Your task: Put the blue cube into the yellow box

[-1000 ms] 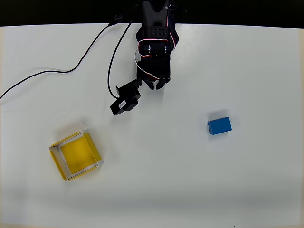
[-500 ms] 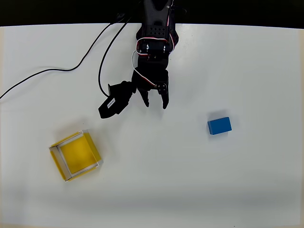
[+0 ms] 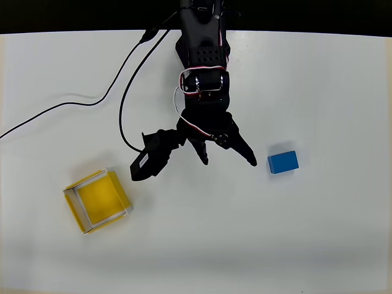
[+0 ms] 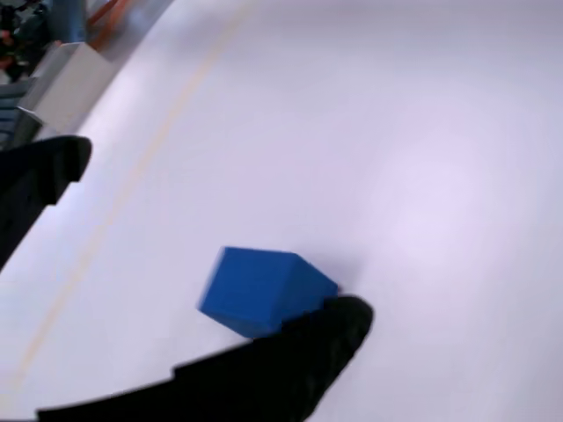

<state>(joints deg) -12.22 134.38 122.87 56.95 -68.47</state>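
Risk noted: the pincer (image 3: 228, 160) stood spread wide and empty, its nearer fingertip (image 3: 251, 162) just beside the blue cube (image 3: 283, 162); a sideways approach could shove the cube across the desk (image 3: 331, 92) rather than straddle it. The cube lay flat to the pincer's right in the overhead view, outside the jaws. The yellow box (image 3: 98, 200) sat well apart, lower left.

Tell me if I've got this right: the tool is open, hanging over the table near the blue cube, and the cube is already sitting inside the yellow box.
Not quite. The tool is open near the blue cube, but the overhead view shows the cube on the bare table, far to the right of the yellow box, not inside it.
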